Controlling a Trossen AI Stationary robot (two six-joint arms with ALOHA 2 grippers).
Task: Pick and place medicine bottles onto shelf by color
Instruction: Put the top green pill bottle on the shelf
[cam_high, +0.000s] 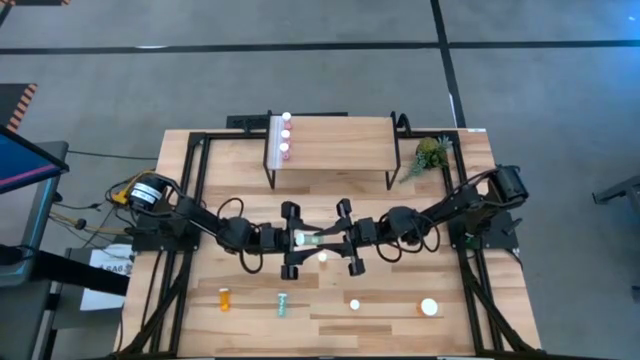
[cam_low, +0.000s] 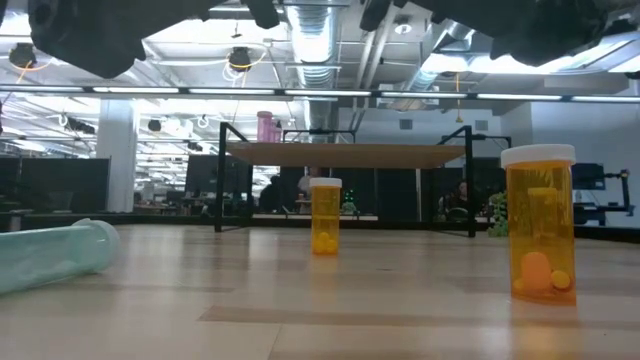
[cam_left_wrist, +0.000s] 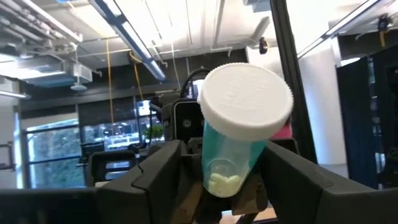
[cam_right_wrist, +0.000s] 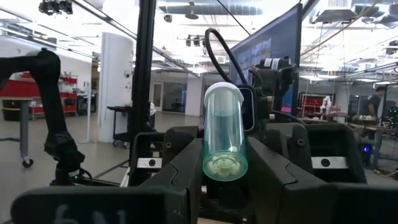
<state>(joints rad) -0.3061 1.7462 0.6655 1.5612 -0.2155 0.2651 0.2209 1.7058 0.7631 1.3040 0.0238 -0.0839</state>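
I count three pink bottles (cam_high: 285, 134) already lined up at one end of the shelf (cam_high: 340, 140), so that colour looks done. Left on the table are a narrow orange bottle (cam_high: 225, 298), a teal bottle on its side (cam_high: 283, 304), and three more standing ones seen only by their white caps (cam_high: 354, 304), one being the wide orange bottle (cam_low: 540, 225) in the low view.

Mid-table, both arms meet over one teal bottle (cam_right_wrist: 224, 134), a clear green cylinder with a white cap and pale pills at its base. It lies between the right gripper (cam_high: 336, 240) fingers, which are closed on its base end. The left gripper (cam_high: 296, 240) brackets the cap end, its fingers around it; I cannot tell whether they touch.
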